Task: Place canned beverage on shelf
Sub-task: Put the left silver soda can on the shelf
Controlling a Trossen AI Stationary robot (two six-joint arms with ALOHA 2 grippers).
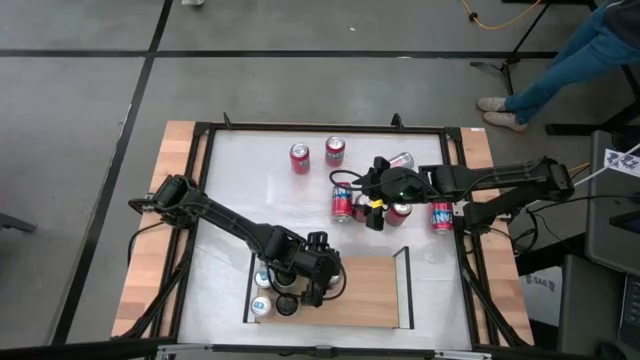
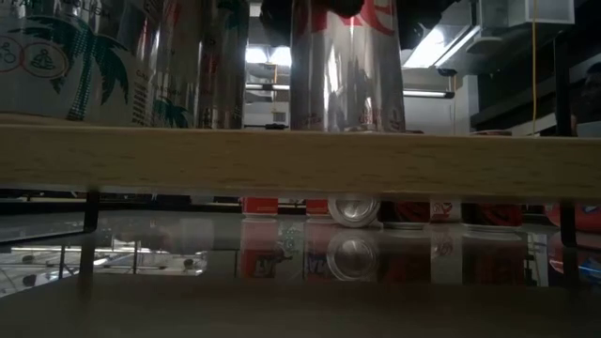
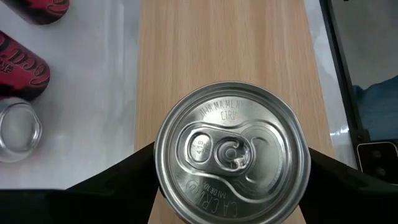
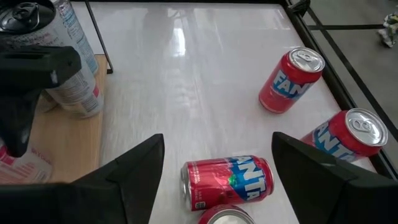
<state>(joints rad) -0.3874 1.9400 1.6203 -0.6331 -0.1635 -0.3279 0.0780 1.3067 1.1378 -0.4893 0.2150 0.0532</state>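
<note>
The shelf [image 1: 365,290] is a light-wood board with black rails, near the table's front edge. My left gripper [image 1: 312,278] is over its left part, shut on a silver can [image 3: 231,155] that stands upright in the low view [image 2: 346,70]. Four more cans [image 1: 265,290] stand at the board's left end. My right gripper [image 1: 375,207] hangs open above a group of red cans [image 1: 342,203] at the table's right. A red can [image 4: 229,180] lies on its side below its fingers, untouched. My left gripper pinches the silver can's round wall just under the rim [image 3: 158,152] between its two fingers, one on each side. The fingers [image 3: 118,177] come slanting down from the table's left. The can is upright with its base down at the board [image 2: 346,127]. Whether it rests there I cannot tell.
Two red cans [image 1: 317,154] stand at the table's far side, and one lies beside them [image 1: 401,160]. Another lies at the right [image 1: 442,215]. The board's right half [image 3: 217,50] is bare up to the right rail [image 1: 404,285]. A person's legs [image 1: 570,60] show beyond the table.
</note>
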